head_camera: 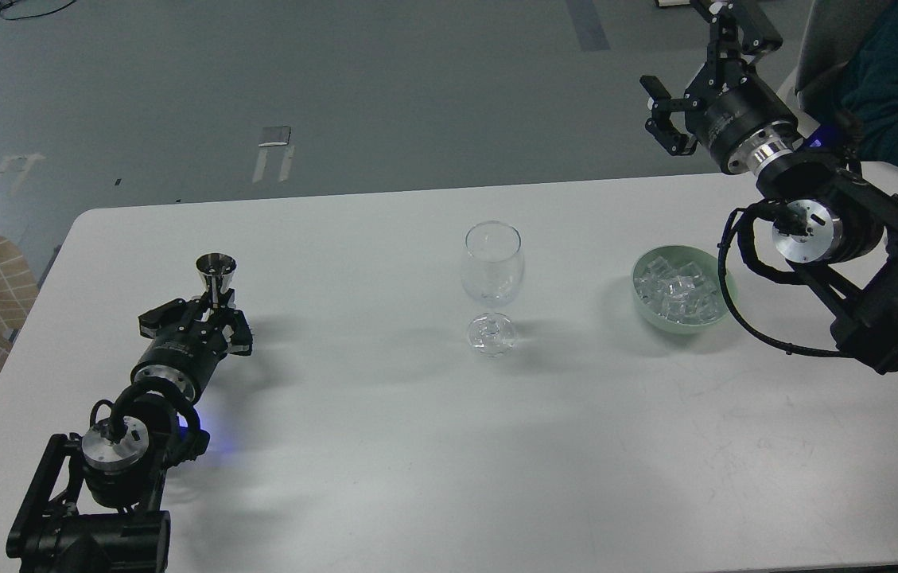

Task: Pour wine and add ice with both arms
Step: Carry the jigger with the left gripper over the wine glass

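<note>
Although nothing has yet been poured, every item of the task is on or above the white table (385, 446), which spans most of the head view. Largest of the movable objects is the wine glass (493, 274), standing upright and empty near the table's centre; it is likely thin-walled, brittle and smooth, so it is best left standing and filled in place. Right of it, well apart, sits a pale green bowl (723, 274) holding the ice (679, 293), a heap of small clear cubes; these will probably be slick, hard and light, prone to squirt from a pinch, and each is best taken across two flat opposite faces from the top of the heap. Left of the glass, a small metal jigger (215, 274) is held above the table; rigid and light, it is best held at its narrow waist, where the left gripper (214, 310) has its fingers pressed in on it. Above and beyond the bowl, the right gripper (667, 119) hangs over the table's far edge with its fingers spread and nothing between them.
</note>
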Tool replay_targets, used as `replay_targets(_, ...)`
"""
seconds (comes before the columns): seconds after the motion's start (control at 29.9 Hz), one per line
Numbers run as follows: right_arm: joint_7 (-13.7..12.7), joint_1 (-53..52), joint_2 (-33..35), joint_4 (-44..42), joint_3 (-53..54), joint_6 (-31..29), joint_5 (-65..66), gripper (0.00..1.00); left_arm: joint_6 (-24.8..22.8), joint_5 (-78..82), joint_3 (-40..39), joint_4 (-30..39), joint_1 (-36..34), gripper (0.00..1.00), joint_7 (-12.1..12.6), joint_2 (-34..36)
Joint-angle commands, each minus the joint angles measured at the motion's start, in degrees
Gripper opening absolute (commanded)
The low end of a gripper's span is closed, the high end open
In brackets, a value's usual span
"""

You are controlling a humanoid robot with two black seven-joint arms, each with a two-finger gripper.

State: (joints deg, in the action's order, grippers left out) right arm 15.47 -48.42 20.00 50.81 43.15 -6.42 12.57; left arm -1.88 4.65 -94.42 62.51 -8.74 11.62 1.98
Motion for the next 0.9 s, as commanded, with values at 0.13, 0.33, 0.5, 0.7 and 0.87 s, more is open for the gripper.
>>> replay_targets(0.13, 0.00, 0.00, -0.05, -0.18, -0.09, -0.08, 0.00, 1.00, 0.64, -0.08, 0.47, 2.43, -1.90, 0.09, 0.42, -1.19)
replay_targets(0.33, 0.00, 0.52, -0.05, -0.18, -0.09, -0.08, 0.09, 1.00, 6.08, -0.08, 0.64, 10.33, -1.55, 0.10, 1.38, -0.75)
replay_targets(0.5, 0.00, 0.88, -0.05, -0.18, -0.09, -0.08, 0.09, 1.00, 10.40, -0.08, 0.73, 15.70, -1.28, 0.10, 2.70, -1.36)
replay_targets(0.7, 0.00, 1.67, 0.04, 0.00, -0.09, -0.17, 0.09, 1.00, 15.84, -0.08, 4.68, 23.42, -1.11, 0.10, 2.88, -1.19)
replay_targets(0.87, 0.00, 2.19, 0.04, 0.08, 0.00, -0.17, 0.09, 1.00, 19.45, -0.08, 8.11, 28.27, -1.37, 0.11, 3.14, -1.63)
